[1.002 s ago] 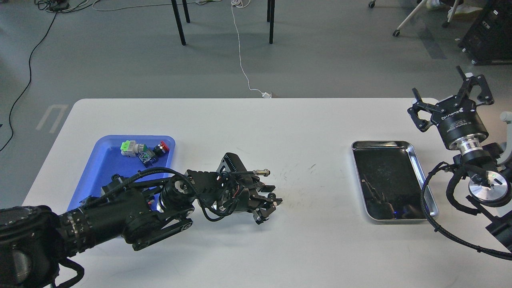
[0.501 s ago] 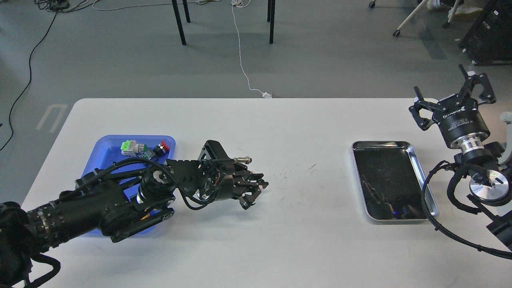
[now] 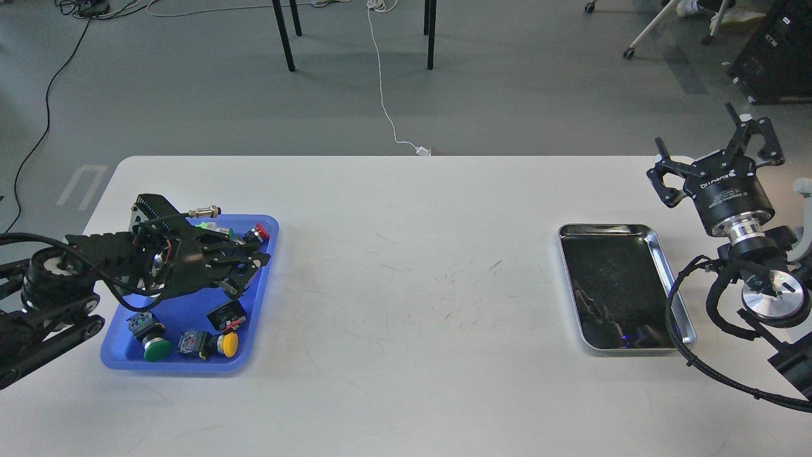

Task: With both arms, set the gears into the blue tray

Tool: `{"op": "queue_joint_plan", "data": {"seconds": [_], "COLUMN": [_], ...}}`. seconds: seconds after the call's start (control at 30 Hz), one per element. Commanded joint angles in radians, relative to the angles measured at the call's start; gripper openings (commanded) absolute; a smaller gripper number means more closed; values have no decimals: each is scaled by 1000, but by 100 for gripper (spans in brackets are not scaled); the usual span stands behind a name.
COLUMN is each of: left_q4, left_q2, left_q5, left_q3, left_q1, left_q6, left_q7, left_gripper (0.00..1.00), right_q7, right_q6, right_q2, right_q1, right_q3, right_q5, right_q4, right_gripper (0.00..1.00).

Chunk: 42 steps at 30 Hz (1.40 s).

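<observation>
The blue tray (image 3: pixel 186 309) lies at the table's left. My left gripper (image 3: pixel 252 274) hovers low over the tray's right side, pointing right. Its dark fingers sit close together, and I cannot tell whether anything is between them. No gears can be made out anywhere in the view. My right gripper (image 3: pixel 712 141) is raised at the table's far right edge, behind the steel tray. Its fingers are spread wide, with nothing between them.
Several push-button switches lie in the blue tray: a green-capped one (image 3: pixel 155 348), a yellow-capped one (image 3: pixel 227 343) and a red-capped one (image 3: pixel 259 233). A shiny steel tray (image 3: pixel 609 226) sits on the right. The white table top (image 3: pixel 412 285) lies between the two trays.
My left arm has swung left from the table's middle, and its gripper is now over the blue tray. This uncovers the switches at the tray's front. The right arm has hardly moved.
</observation>
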Motion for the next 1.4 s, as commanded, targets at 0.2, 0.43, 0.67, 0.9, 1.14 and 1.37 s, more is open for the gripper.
{"op": "queue_joint_plan", "data": {"seconds": [0.2, 0.43, 0.67, 0.9, 1.14, 1.37], "left_q4": [93, 95, 91, 96, 145, 352], "left_q2": [-11, -8, 13, -7, -100, -306], "left_q5": [-7, -7, -111, -748, -1106, -1413], "left_q3": [2, 5, -43, -176, -189, -259], "left_q1": [33, 33, 18, -62, -165, -192], "left_q6": [13, 11, 19, 28, 24, 25], "left_q7": [-4, -4, -28, -17, 22, 18], "left_gripper": [29, 61, 75, 98, 98, 98], "right_q7": [-1, 0, 0, 0, -3, -10], "right_q6": [2, 2, -5, -14, -107, -104], "right_q2": [-4, -8, -2, 3, 29, 33], "right_q1": [3, 2, 11, 126, 210, 232], "right_q3": [-2, -2, -2, 1, 50, 44], "right_q5": [0, 0, -5, -8, -8, -11], "right_q4": [3, 1, -5, -66, -100, -106], "right_gripper": [99, 99, 99, 100, 100, 100]}}
